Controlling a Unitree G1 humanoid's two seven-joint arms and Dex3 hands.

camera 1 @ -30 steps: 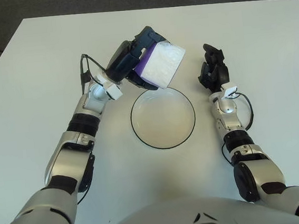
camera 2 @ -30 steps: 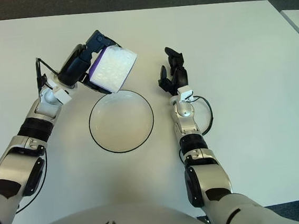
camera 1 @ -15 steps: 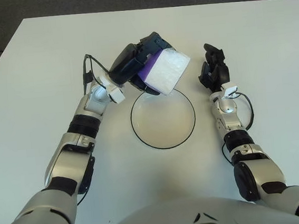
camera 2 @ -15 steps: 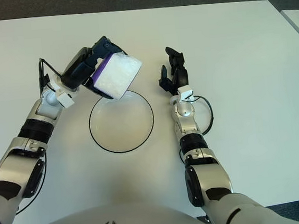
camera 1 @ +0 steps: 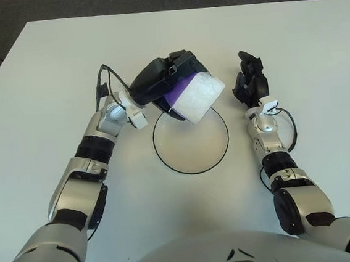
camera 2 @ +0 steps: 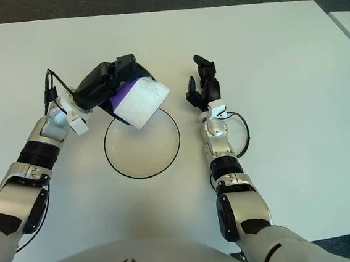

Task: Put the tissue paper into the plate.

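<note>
White tissue pack [camera 1: 194,97] in left hand [camera 1: 164,82] | over plate [camera 1: 193,161] rim | right hand [camera 1: 249,81] beside

The robot has two shiny silver arms with black rings at the joints. Its black left hand [camera 1: 165,82] and black right hand [camera 1: 249,81] each have chunky fingers. A thin black cable [camera 1: 102,88] loops by each wrist, beside a small white tag [camera 1: 268,104].
</note>
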